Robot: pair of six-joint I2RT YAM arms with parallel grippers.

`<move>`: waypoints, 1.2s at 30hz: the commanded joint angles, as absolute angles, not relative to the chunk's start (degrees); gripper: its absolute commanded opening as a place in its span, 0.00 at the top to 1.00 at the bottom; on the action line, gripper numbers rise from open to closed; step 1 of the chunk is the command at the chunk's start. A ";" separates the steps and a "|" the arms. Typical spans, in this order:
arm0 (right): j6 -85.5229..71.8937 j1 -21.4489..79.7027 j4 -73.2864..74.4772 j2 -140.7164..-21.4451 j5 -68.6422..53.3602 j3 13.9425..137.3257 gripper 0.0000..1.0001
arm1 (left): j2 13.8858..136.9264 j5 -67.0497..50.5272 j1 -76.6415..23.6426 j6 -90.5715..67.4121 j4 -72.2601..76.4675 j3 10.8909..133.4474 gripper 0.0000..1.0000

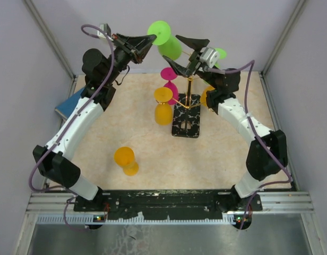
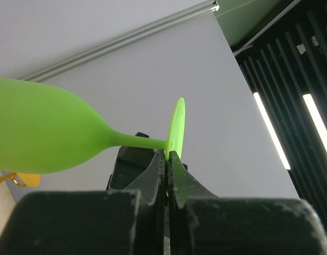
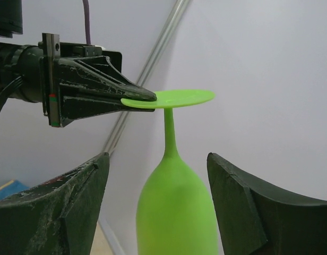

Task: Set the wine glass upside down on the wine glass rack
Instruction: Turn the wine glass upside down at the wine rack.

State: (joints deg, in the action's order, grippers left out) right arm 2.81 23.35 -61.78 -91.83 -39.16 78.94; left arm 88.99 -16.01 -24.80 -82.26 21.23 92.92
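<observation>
A lime-green wine glass hangs in the air behind the wine glass rack, its foot disc uppermost. My left gripper is shut on the rim of that disc; the left wrist view shows the jaws pinching the thin edge, with the bowl off to the left. My right gripper stands open around the bowl. Its fingers flank the bowl with a gap on each side, not touching. The left gripper shows there holding the disc.
The rack's black marbled base sits mid-table. A yellow glass and a pink one hang on it, an orange one behind. An orange glass lies front left. A blue object lies by the left wall.
</observation>
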 commanded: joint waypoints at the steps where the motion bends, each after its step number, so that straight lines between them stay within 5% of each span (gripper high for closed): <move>1: 2.29 24.23 -65.56 -94.19 -37.80 83.87 0.28 | 90.47 -18.09 -26.19 -82.91 22.50 95.81 1.00; 23: 9.60 24.87 -57.49 -99.19 -34.87 88.42 0.65 | 92.73 -20.15 -29.44 -80.19 19.69 99.70 1.00; 36: 14.25 24.83 -53.90 -96.06 -31.82 84.02 0.58 | 89.70 -15.40 -29.28 -74.86 19.85 99.18 1.00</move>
State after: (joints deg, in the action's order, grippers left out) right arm 11.90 24.34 -55.09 -98.98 -34.06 85.54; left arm 92.68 -16.62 -28.88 -76.20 16.62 96.97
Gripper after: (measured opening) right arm 0.407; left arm 0.015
